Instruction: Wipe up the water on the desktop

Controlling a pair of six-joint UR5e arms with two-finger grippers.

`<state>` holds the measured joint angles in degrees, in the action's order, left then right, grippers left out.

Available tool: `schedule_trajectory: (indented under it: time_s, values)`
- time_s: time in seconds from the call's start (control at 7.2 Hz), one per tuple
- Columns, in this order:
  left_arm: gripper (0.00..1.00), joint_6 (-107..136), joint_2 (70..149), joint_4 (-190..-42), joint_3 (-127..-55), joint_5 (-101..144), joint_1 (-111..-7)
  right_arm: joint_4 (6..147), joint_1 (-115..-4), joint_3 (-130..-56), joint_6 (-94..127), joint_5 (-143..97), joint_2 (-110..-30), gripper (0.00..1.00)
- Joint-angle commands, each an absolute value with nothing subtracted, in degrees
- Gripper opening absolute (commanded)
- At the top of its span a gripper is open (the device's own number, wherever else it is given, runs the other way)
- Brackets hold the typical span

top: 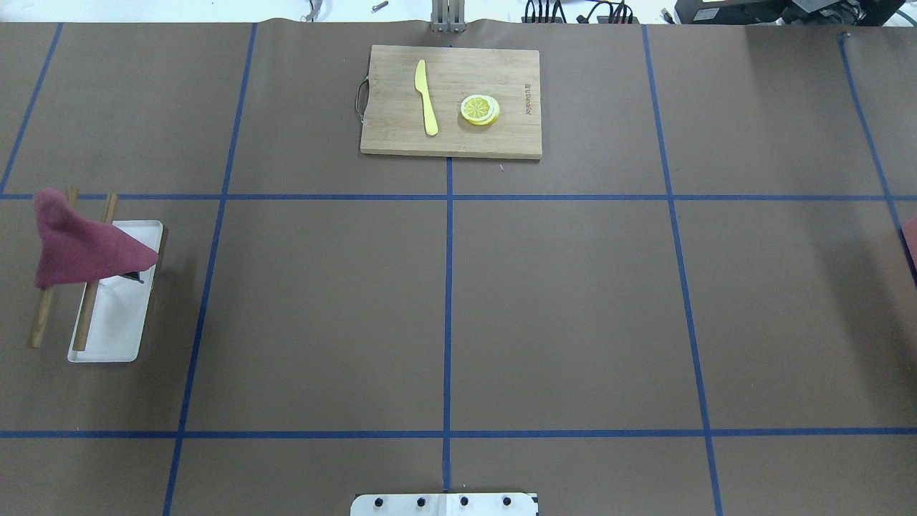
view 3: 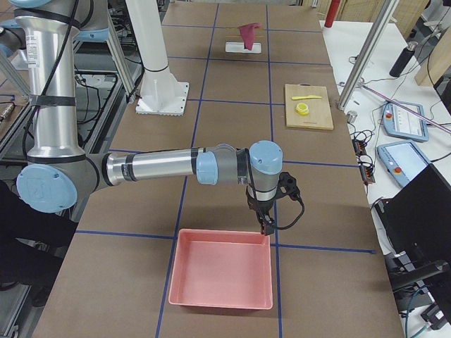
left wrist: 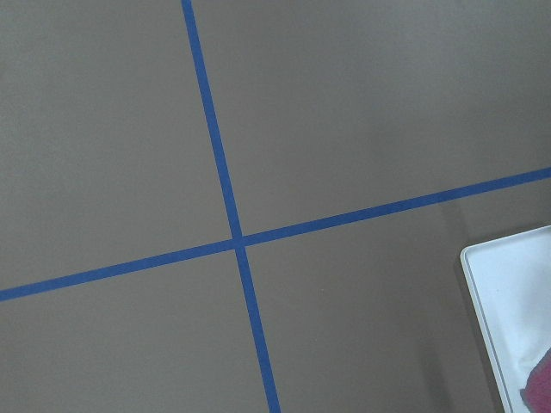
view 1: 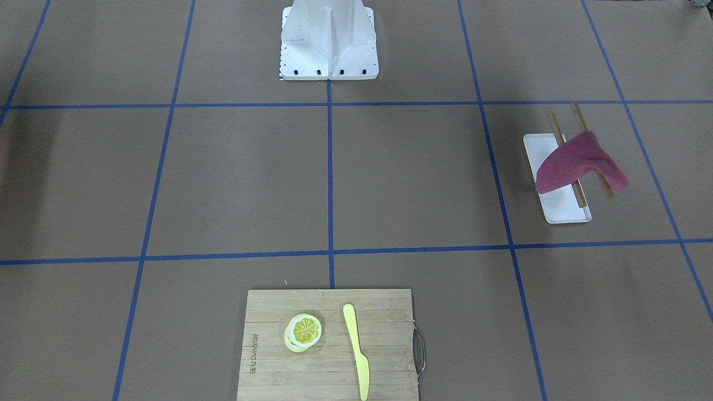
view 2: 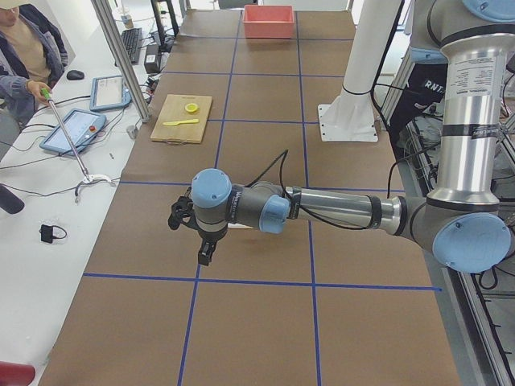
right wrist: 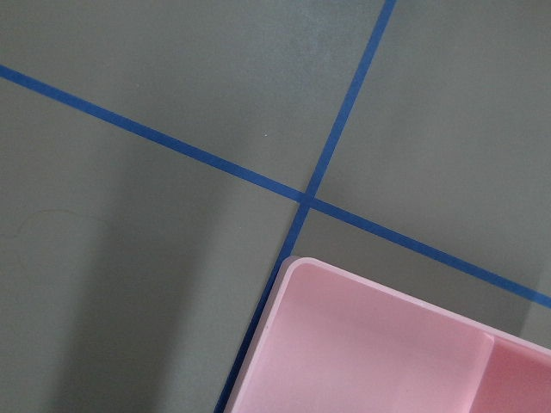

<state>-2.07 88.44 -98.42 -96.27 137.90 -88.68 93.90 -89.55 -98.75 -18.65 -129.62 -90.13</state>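
Note:
The brown desktop (top: 573, 308) with blue tape lines shows no water patch that I can make out. A magenta cloth (top: 79, 247) hangs over two wooden sticks (top: 92, 308) above a white tray (top: 107, 337) at the robot's left; it also shows in the front-facing view (view 1: 579, 164). My left gripper (view 2: 205, 257) shows only in the left side view, pointing down above the desktop, and I cannot tell its state. The left wrist view catches the tray's corner (left wrist: 516, 327). My right gripper (view 3: 266, 227) hangs at the far edge of a pink bin (view 3: 222, 278); I cannot tell its state.
A bamboo cutting board (top: 451, 100) with a yellow knife (top: 426, 97) and lemon slices (top: 480, 110) lies at the far middle edge. A white stand is at the middle of the table's near edge. An operator (view 2: 28, 48) holds a long grabber stick (view 2: 68, 137) beside the table.

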Motion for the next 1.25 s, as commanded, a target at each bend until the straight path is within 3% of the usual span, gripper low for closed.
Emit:
schedule_trajectory:
  time_s: [0.0,1.11]
  values:
    - [0.98,-1.8,88.3,-98.3,-96.4,137.9,-88.6,94.0,-89.3,-98.8,-18.2,-129.6,-90.3,1.0]
    - [0.98,-2.3,87.6,-98.4,-96.9,135.6,-88.5,93.9,-89.3,-98.8,-18.2,-131.4,-90.6,1.0]
